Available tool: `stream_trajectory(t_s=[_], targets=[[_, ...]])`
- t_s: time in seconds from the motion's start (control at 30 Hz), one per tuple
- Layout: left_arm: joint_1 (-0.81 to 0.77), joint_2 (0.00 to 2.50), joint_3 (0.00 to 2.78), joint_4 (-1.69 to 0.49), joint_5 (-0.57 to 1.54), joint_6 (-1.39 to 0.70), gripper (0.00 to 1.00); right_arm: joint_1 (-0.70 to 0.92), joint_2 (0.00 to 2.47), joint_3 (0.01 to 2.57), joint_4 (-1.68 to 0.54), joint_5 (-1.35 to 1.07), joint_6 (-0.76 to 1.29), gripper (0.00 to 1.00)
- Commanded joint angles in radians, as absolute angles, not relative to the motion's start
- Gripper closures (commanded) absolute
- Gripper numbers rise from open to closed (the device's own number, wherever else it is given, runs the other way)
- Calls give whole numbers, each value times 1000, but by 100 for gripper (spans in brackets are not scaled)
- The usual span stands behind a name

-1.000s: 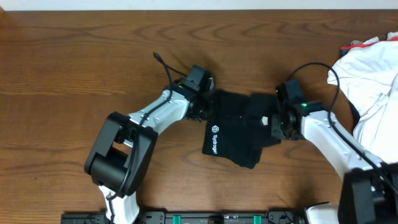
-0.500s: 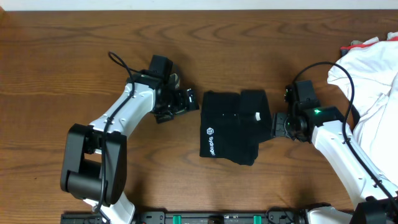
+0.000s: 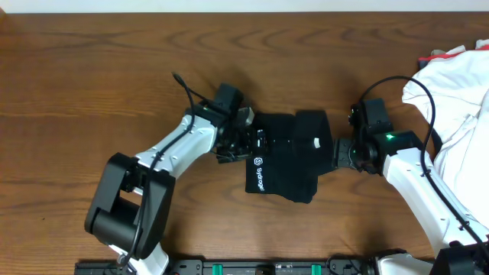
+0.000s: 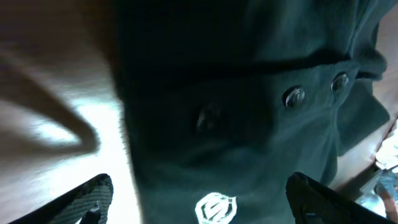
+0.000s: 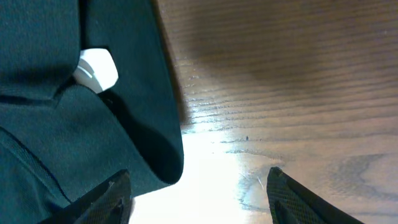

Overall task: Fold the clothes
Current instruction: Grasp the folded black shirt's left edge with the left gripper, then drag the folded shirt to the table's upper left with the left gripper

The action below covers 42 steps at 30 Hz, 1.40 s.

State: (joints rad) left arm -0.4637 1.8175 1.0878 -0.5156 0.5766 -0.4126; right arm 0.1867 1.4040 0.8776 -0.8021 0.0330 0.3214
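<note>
1. Left gripper (image 4: pixel 200 183) hangs with its fingers spread wide and nothing clamped between them; the black shirt (image 3: pixel 286 156) lies directly beneath it, its white logo (image 4: pixel 216 208) between the two fingers and the small buttons (image 4: pixel 293 96) a little ahead of the tips
2. Right gripper (image 5: pixel 198 186) is likewise parted and empty; the shirt's opposite edge lies under one finger, bare table (image 5: pixel 298 93) under the other, and a white tag (image 5: pixel 96 70) shows on the cloth ahead of it; the heap of white cloth (image 3: pixel 458 84) lies well behind it, apart from the shirt, and is best left alone
3. Between the two grippers the shirt already sits as a compact, roughly squared bundle, though one lower corner juts out unevenly on the side nearer the arm bases; the fold looks well along, not finished
4. The step in hand reads as the left gripper taking hold of the shirt to move it away to the left. To do it well, that gripper should come down at the very edge below it, so one finger slips under the cloth and the pinch takes every layer, not just the top one
5. Lift only just clear of the table and carry the shirt over slowly; this soft fabric will sag and drag the layers beneath out of line if hurried
</note>
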Motion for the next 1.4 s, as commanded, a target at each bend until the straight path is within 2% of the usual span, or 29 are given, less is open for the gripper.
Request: stream_trajectory(t_s=[0.0,0.1,0.27,0.4,0.47,0.63,0.73,0.97,1.17,1.37], targets=[[-489,1824,1044,-446,589,-469,9,182,1395,883,-804,29,314,32],[-504,1842,1033,-384,609,-488,12,181,1395,883,-801,30,314,32],[-531,1877,1033,-319,637,-488,34,181,1395,883,-797,30,313,32],[-541,1908,1033,-278,636,-488,67,182,1395,883,-800,30,314,32],[-540,1920,1033,-283,636,-488,92,182,1395,883,-800,30,313,32],[-525,1910,1034,-289,641,-488,94,181,1395,883,-801,30,313,32],[-464,1880,1034,-289,640,-488,94,182,1395,883,-802,30,313,32],[-125,1821,1034,-252,641,-574,94,182,1395,883,-825,30,313,33],[164,1824,1034,-126,642,-671,94,182,1395,883,-827,30,315,34],[382,1832,1034,-81,484,-787,94,182,1395,883,-839,29,327,36]])
